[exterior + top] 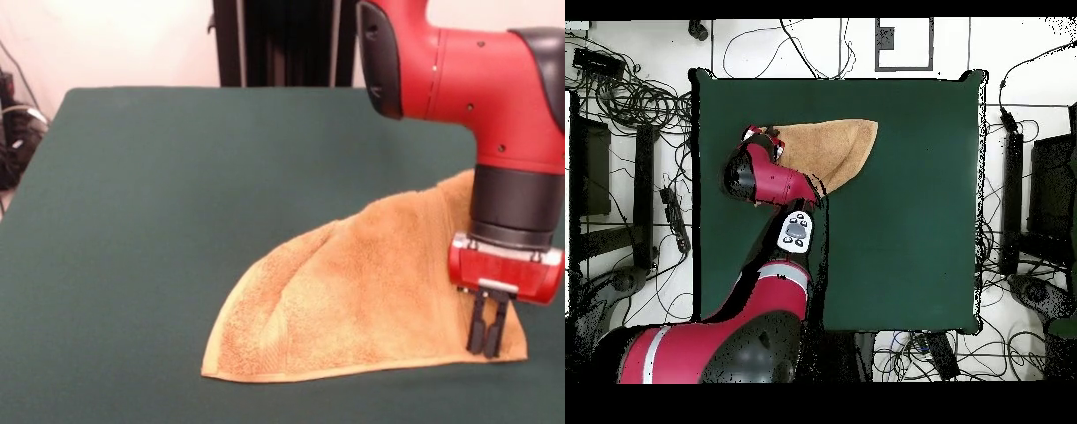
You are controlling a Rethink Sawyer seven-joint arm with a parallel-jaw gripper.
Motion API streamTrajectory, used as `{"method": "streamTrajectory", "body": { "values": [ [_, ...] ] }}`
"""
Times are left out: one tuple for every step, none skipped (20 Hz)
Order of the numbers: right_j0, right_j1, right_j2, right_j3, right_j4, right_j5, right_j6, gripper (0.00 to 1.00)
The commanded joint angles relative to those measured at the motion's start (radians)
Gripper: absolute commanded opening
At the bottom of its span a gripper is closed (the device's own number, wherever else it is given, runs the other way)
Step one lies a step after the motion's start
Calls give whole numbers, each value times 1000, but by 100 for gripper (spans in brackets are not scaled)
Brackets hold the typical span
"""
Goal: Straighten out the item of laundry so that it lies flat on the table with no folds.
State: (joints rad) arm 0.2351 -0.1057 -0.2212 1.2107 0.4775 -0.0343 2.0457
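The orange-tan towel (353,300) lies on the green table (177,177) at the near right in the front view. It is folded over into a rounded wedge with a ridge running across it. My gripper (488,340) stands upright over the towel's near right corner, its fingers pressed together with their tips down in the cloth. In the overhead view the towel (833,148) lies near the table's (915,220) upper left, and my arm (770,180) covers its left end. The white label does not show.
The arm's red wrist hangs over the towel's far right part. Cables and equipment (625,120) lie on the floor round the table. The black pedestal (282,40) stands behind the far edge.
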Motion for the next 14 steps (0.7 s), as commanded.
{"method": "streamTrajectory", "body": {
  "values": [
    [36,169,100,-2,59,4,189,0],
    [38,169,98,-3,62,8,187,0],
    [39,169,95,-4,64,12,185,0],
    [37,168,97,-3,64,18,182,0],
    [36,166,97,-2,63,22,178,0],
    [28,161,108,2,55,25,174,0],
    [28,160,106,3,54,31,171,0],
    [31,158,98,4,57,37,171,0],
    [34,156,90,4,60,43,172,0],
    [42,154,76,9,69,31,181,0],
    [38,145,85,20,72,38,190,0],
    [42,141,79,23,77,43,192,0],
    [43,134,76,30,78,48,195,0],
    [34,121,90,43,68,41,194,0]
  ]
}}
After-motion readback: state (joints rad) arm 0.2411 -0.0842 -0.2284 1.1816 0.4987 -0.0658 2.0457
